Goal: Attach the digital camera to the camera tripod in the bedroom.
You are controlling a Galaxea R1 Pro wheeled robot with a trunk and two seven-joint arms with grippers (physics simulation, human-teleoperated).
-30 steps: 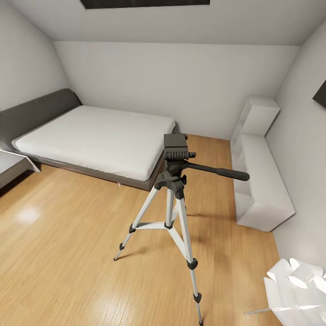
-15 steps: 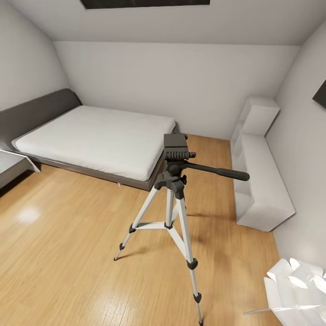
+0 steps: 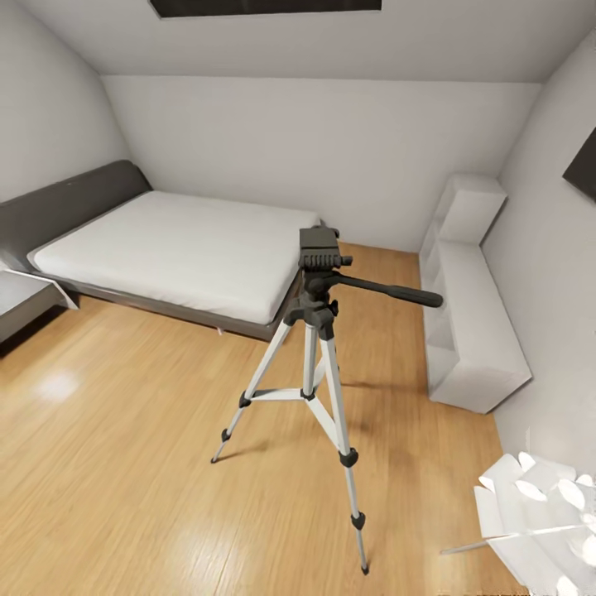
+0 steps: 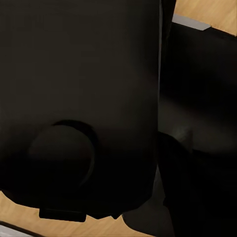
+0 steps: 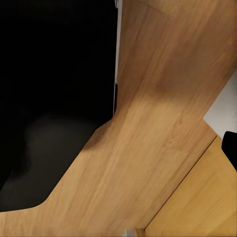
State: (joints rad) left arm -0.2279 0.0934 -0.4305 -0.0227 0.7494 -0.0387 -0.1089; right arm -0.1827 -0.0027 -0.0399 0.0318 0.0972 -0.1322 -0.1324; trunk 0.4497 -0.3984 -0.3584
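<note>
The camera tripod [image 3: 310, 364] stands straight ahead of you on the light wood floor [image 3: 124, 463], just off the foot corner of the bed [image 3: 174, 248], its three silver legs splayed and its dark grey head [image 3: 318, 248] bare (nothing mounted there yet). Take the tripod as your landmark: the long black pan handle [image 3: 385, 290] sticks out from the head toward the low white shelf unit [image 3: 472, 323] by the wall on your right, so the handle's axis runs across your line of approach. The mounting plate's free side is the one facing up.

I cannot tell from the head view which arm is nearer the head. The left wrist view has a dark, rounded black body [image 4: 79, 113] pressed close against the lens; it may be the digital camera, but I cannot tell that, nor whether the left end effector is clenched or released. The right wrist view gives wood flooring beside a black mass, and the right end effector's state is equally unreadable.

Judging from this, you must close on the tripod head first.
</note>
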